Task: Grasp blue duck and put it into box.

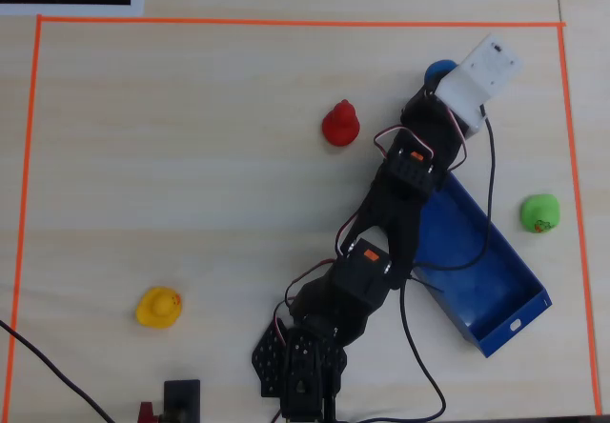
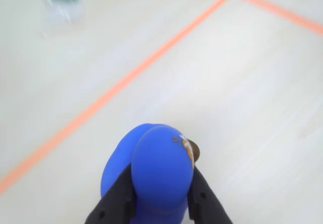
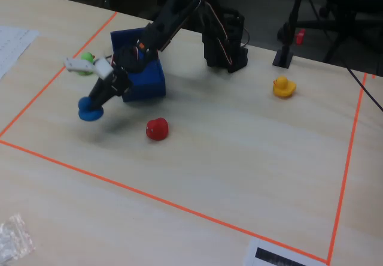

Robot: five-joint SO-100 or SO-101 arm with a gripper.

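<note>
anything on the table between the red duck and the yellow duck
No, the stretch between the red duck and the yellow duck is bare tabletop, clearest in the overhead view.

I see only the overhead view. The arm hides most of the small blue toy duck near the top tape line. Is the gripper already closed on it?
Observer: Yes. In the wrist view the two black fingers press both sides of the small rounded bright-blue toy duck.
Operator: Is the duck lifted from the table?
Observer: Yes. In the fixed view the duck is held above the light wooden table, in the gripper.
Operator: Which way is the long dark-blue open box from there?
Observer: In the fixed view the box stands just behind and to the right of the duck, apart from it, and the round red toy duck lies further right.
</note>
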